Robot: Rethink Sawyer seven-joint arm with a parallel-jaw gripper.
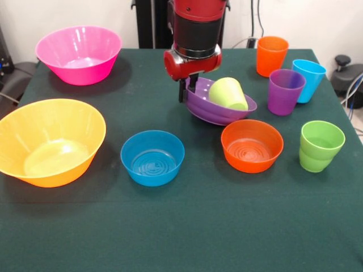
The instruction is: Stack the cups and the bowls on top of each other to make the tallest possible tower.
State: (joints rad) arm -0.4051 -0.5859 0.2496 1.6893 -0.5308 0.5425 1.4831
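On the dark green table [187,226] I count five bowls and five cups. Two big bowls sit on the left side as I look: a pink bowl [79,54] toward the back and a yellow-orange bowl [50,141] nearer me. Toward the middle there is a small blue bowl [152,157] and, to its right, a small orange bowl [252,145], both upright and apart from each other. Behind them the purple bowl [218,105] is tipped up at an angle, with the lime-yellow cup [228,93] lying on its side inside it. The gripper [190,90] on the red and black arm reaches down at that bowl's raised left rim and seems clamped on it. Four cups stand upright on the right: orange cup [271,55], light blue cup [308,79], purple cup [285,91], green cup [321,145].
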